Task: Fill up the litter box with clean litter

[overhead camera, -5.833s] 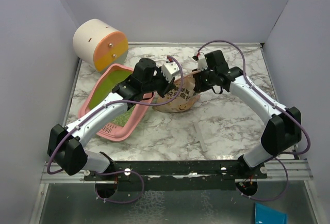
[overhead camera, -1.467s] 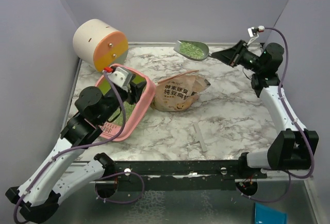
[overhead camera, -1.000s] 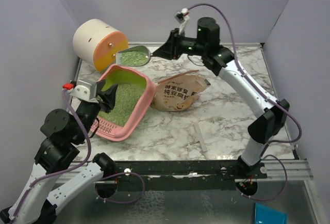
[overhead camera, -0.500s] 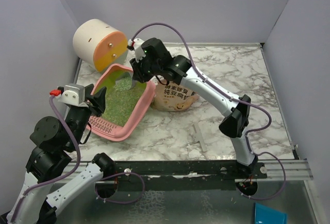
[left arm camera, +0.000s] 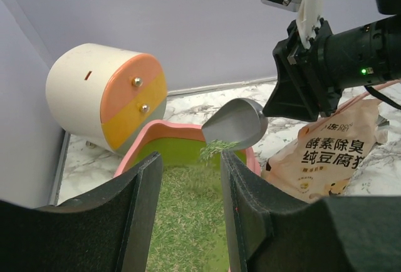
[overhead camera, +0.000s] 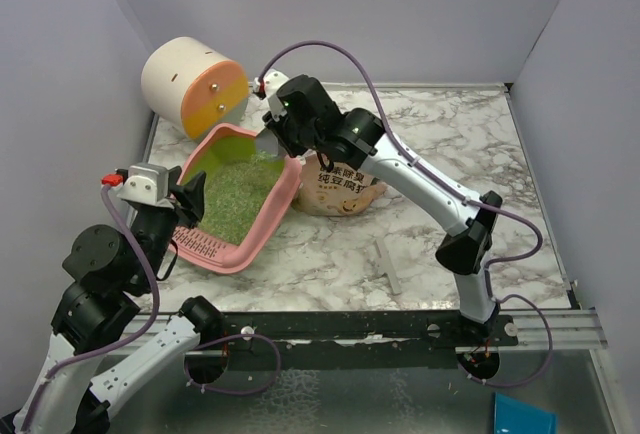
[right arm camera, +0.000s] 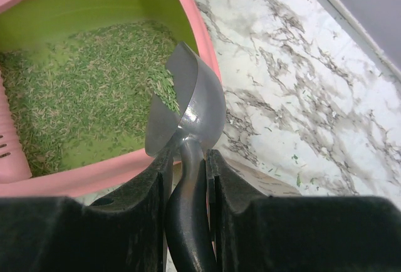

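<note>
R gripper (right arm camera: 187, 167) clamped tight on the handle of a grey scoop (right arm camera: 194, 103), holding nothing else. Scoop is tipped mouth-down over the far end of the pink litter box (overhead camera: 288, 189), w/ a few grains at its lip. Green-grey litter (overhead camera: 232, 202) lies spread over the box's lime bottom, w/ bare green at the far corner. L gripper (left arm camera: 191, 159) is part open & empty, poised by the box's left edge nr the slotted grille (overhead camera: 205, 246); can't tell if it touches. Box sits on the marble table (overhead camera: 440, 164), w/ the cream-and-orange cylinder (overhead camera: 195, 84) behind-left & a tan paper bag (overhead camera: 345, 182) just beside its right wall.
</note>
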Controlling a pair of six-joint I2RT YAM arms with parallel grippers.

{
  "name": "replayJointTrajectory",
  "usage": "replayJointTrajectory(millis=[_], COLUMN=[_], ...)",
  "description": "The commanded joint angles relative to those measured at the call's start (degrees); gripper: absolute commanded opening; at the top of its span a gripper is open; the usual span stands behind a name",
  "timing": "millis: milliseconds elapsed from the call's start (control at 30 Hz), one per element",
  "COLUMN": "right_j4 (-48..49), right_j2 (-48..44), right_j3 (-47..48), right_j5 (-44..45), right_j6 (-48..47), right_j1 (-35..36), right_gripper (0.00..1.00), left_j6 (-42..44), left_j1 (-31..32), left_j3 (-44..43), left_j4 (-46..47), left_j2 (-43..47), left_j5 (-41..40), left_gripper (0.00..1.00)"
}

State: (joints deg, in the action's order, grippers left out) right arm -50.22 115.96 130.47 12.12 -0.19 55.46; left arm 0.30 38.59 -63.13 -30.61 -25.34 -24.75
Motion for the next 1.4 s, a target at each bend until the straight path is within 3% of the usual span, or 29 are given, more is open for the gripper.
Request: replayJointTrajectory(millis=[0,200,367,533,667,733,833,933,1233,1367], right_j4=[1.7,1.6,7.1,4.1,5.3,6.2,11.8,19.4,36.8,41.0], right_j2=[-5.1,-4.9,-9.9,-10.3,-12.2,-14.8,-20.9,-26.6,-41.7,-45.8], right_j3=[-0.8,1.9,-4.0,-1.4,-3.9,-7.1,-17.7,-27.6,-59.3,-71.3], right_j5=[5.7,7.7,8.0,5.0,7.8,1.4,-17.6,-25.1,-27.2,-30.6], right_j6=[-2.5,-4.0,-4.6,-4.4,-3.7,-0.6,5.4,10.6,26.7,30.7], right_j1=[2.1,3.3,3.3,3.3,1.4,-5.7,-20.1,-32.2,-59.4,-67.4], right_gripper=[0.01,0.01,0.01,0.01,0.01,0.01,0.01,0.01,0.01,0.01], left_j6=[-0.4,-0.8,-0.7,-0.4,-1.4,-2.1,-2.7,-3.0,-2.2,-2.8], left_j1=[0.0,0.0,0.0,0.0,0.0,0.0,0.0,0.0,0.0,0.0], left_j3=[0.6,1.1,1.2,1.2,1.9,2.3,3.2,3.8,4.4,4.7], left_j4=[0.0,0.0,-0.1,-0.2,0.4,1.0,3.0,4.8,7.8,10.4], left_j2=[0.0,0.0,-0.3,-1.7,-2.9,-3.6,-4.4,-5.2,-9.7,-12.0], left_j5=[-0.9,-0.6,0.2,1.1,2.2,3.3,5.4,6.8,9.0,11.8], left_gripper=[0.45,0.45,0.45,0.46,0.46,0.46,0.46,0.46,0.47,0.48])
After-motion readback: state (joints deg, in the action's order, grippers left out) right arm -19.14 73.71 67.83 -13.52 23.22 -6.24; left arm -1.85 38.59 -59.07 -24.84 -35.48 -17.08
